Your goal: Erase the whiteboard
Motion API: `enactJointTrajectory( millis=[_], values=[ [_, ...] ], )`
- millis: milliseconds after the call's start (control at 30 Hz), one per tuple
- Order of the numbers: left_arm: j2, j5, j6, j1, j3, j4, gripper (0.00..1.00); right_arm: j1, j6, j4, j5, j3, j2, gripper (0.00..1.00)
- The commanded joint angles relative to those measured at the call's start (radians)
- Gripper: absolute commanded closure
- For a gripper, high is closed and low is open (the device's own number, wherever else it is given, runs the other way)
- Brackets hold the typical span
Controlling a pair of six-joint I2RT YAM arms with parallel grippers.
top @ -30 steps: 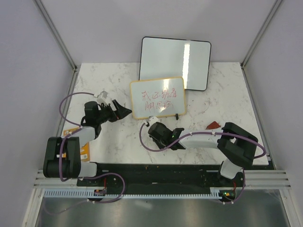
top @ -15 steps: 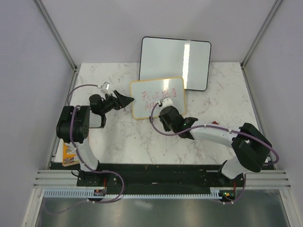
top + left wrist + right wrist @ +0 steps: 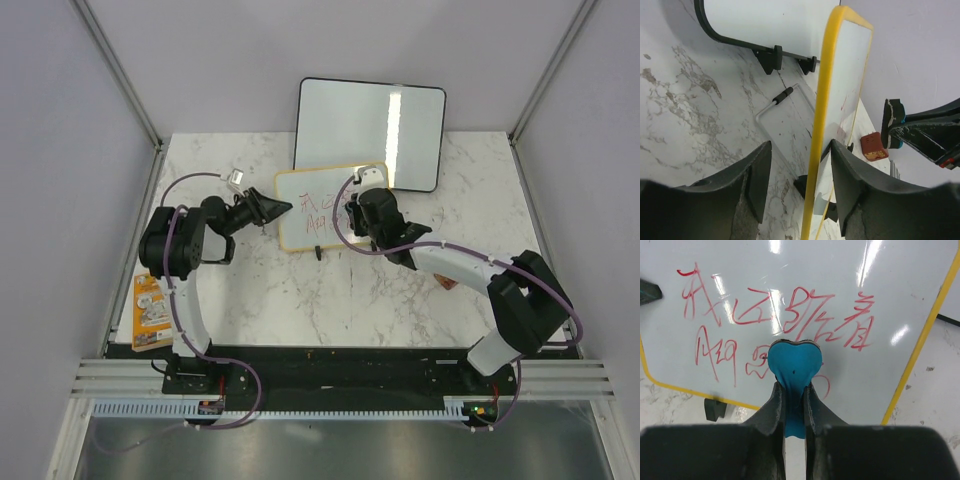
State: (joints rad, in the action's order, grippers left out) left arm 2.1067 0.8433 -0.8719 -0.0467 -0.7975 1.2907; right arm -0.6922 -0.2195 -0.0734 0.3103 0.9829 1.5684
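The whiteboard (image 3: 308, 208) with its yellow frame stands on black feet, red handwriting (image 3: 765, 310) across its face. My left gripper (image 3: 272, 210) straddles its left edge: in the left wrist view the yellow frame (image 3: 821, 125) runs between the jaws. The left gripper (image 3: 800, 145) is open, with a gap on the left side and the right finger close to the board's face. My right gripper (image 3: 793, 386) is shut on a blue eraser (image 3: 792, 362), which is held in front of the board (image 3: 805, 270) over the lower row of marks. From above, the right gripper (image 3: 366, 203) is at the board's right half.
A larger black-framed white board (image 3: 370, 120) leans against the back wall just behind. A small red block (image 3: 447, 282) lies on the marble under the right forearm. An orange card (image 3: 150, 310) lies at the table's left edge, beside the left arm's base.
Both arms reached forward to the board. The left jaws narrowed around its left edge. The right gripper carried the eraser from the table's middle up in front of the board's face.
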Motion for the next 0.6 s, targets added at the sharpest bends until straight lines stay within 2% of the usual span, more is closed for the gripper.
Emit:
enactJointTrajectory(
  millis=[0,100,133,200,233,267,567],
  values=[
    [0.052,0.026,-0.038,-0.01,-0.068,0.249,0.46,0.025,0.012,-0.094,-0.028,0.033,0.044,1.0],
    [0.072,0.042,-0.042,-0.013,-0.098,0.242,0.62,0.039,0.005,-0.138,-0.019,0.013,0.054,1.0],
    [0.075,0.046,-0.045,-0.015,-0.1,0.251,0.7,0.043,0.005,-0.15,-0.013,0.007,0.055,1.0],
    [0.081,0.051,-0.042,-0.015,-0.105,0.255,0.81,0.054,0.003,-0.179,0.004,-0.013,0.055,1.0],
    [0.084,0.057,-0.044,-0.013,-0.101,0.262,0.93,0.057,0.002,-0.192,0.006,-0.021,0.055,1.0],
    [0.082,0.059,-0.042,-0.015,-0.095,0.271,0.97,0.063,0.003,-0.2,0.009,-0.026,0.053,1.0],
    [0.102,0.046,-0.065,-0.015,-0.048,0.349,0.98,0.085,0.058,-0.29,0.081,-0.089,0.099,1.0]
  ],
)
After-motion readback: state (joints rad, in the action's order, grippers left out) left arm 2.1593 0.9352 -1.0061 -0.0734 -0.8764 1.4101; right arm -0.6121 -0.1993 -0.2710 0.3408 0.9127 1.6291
